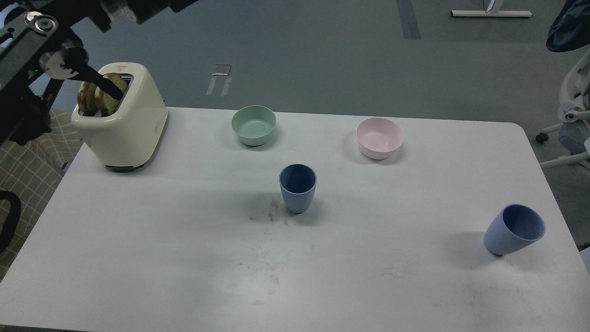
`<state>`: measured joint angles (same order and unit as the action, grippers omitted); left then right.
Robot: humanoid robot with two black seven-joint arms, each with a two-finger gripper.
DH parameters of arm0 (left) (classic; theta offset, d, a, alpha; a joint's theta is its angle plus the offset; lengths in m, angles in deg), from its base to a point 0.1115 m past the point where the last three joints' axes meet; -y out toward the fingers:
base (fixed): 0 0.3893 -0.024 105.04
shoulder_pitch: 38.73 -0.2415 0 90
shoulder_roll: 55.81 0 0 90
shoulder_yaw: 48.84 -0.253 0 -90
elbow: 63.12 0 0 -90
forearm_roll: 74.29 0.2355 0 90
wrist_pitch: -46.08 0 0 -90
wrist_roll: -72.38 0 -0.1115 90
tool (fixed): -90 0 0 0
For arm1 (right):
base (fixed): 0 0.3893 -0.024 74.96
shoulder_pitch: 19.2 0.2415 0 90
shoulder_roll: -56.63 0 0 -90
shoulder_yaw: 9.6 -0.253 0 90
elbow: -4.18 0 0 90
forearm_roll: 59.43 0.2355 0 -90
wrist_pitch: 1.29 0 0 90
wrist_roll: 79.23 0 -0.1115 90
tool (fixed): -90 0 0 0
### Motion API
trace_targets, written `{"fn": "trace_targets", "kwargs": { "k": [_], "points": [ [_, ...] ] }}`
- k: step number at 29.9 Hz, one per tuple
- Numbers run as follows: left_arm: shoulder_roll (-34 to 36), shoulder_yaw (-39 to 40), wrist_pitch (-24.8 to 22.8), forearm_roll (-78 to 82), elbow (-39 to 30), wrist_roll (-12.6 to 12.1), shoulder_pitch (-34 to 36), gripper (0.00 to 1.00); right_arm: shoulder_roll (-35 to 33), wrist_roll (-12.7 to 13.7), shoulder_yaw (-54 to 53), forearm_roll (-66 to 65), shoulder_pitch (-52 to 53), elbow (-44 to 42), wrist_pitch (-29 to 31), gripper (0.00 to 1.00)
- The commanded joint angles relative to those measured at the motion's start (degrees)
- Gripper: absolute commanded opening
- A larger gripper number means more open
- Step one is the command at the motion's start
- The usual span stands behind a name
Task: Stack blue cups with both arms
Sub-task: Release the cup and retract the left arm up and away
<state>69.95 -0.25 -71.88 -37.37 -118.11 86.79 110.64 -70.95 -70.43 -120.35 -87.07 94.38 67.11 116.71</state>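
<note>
One blue cup (297,186) stands upright in the middle of the white table (184,258). The other blue cup (514,229) stands near the table's right edge and looks tilted toward the right. Neither is held or touched. Only thick links of my left arm (32,37) show at the top left corner, high above the table; its gripper is beyond the frame's edge. My right arm is out of view.
A cream toaster (122,127) with two bread slices stands at the back left. A mint-green bowl (253,124) and a pink bowl (379,137) sit along the back. A white chair (571,115) stands off the right side, and a checked cloth (32,152) off the left.
</note>
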Motion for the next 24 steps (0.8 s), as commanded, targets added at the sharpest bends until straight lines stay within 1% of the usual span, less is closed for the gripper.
{"fn": "trace_targets", "kwargs": {
  "k": [1,3,7,9,10,14,16,18,19,21,24],
  "points": [
    [2.81,1.15,-0.04,-11.05,1.29,0.01,-2.67,0.98,-3.01,-0.09,0.1,-0.22,-0.11,0.96,0.0,1.0],
    [3.26,2.64,-0.04,-14.5,1.38,0.01,-4.96,0.98,-4.69,-0.09,0.18,-0.75,-0.2,0.79,0.0,1.0],
    [3.44,9.39,-0.04,-16.88,1.29,-0.34,-10.31,0.98,-7.85,-0.26,0.62,-3.81,-0.64,0.53,0.0,1.0],
    [3.26,12.13,-0.04,-16.97,1.29,-0.43,-12.17,0.98,-8.56,-1.14,0.63,-6.02,-0.64,0.53,0.0,1.0],
    [3.09,13.18,-0.04,-16.97,1.29,-0.52,-12.87,0.98,-9.17,-2.28,0.63,-7.5,-0.64,0.61,0.0,1.0],
    [2.65,13.63,-0.04,-16.97,1.29,-0.34,-14.1,0.98,-10.14,-4.31,0.89,-13.65,-0.9,2.1,0.0,1.0],
    [2.47,13.63,-0.04,-17.06,1.38,-0.25,-14.37,0.98,-10.06,-4.83,0.89,-20.84,-2.12,5.69,0.0,1.0],
    [2.12,13.72,-0.04,-17.06,1.29,-0.25,-14.46,0.98,-10.06,-5.71,1.06,-23.94,-3.53,7.55,0.0,1.0],
    [1.77,13.72,-0.04,-17.06,1.29,-0.25,-14.46,0.98,-10.06,-6.85,1.33,-26.48,-5.45,9.82,0.0,1.0],
    [1.33,13.81,-0.04,-17.06,1.29,-0.25,-14.46,0.98,-9.97,-7.73,2.55,-29.91,-8.18,13.51,0.0,1.0],
    [1.16,13.72,-0.04,-17.41,1.29,-0.25,-14.54,0.98,-10.05,-7.82,4.57,-33.96,-8.81,17.04,0.0,1.0]
  ]
}}
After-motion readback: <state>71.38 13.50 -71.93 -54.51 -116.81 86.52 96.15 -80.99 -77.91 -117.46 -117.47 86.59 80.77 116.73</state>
